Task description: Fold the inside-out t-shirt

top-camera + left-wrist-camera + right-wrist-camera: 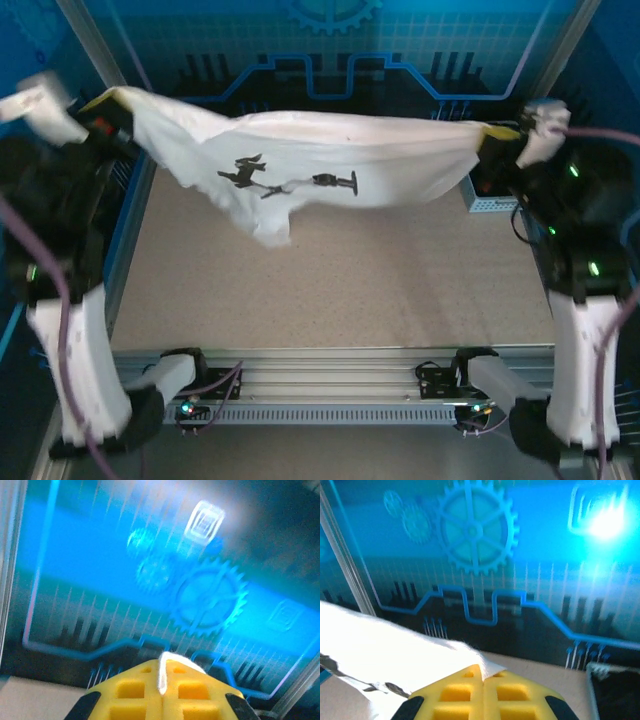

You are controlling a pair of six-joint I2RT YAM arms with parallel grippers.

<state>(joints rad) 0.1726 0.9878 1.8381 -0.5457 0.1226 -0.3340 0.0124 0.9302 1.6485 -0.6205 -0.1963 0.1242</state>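
Observation:
The inside-out t-shirt (330,150) is white with a small black print (290,180). It hangs stretched in the air over the far half of the table, sagging lowest left of centre. At the far left my left gripper (100,105) is shut on one end of the cloth. My right gripper (500,135) is shut on the other end at the far right. In the left wrist view a thin edge of t-shirt (182,658) pokes out between the closed yellow jaws of the left gripper (162,662). In the right wrist view the t-shirt (395,645) runs off to the left from the closed right gripper (482,672).
The beige table (330,290) lies under the hanging cloth. A small grey box (492,203) sits at the far right edge. A metal rail (330,365) carries both arm bases at the near edge. The blue back wall (330,60) stands close behind the shirt.

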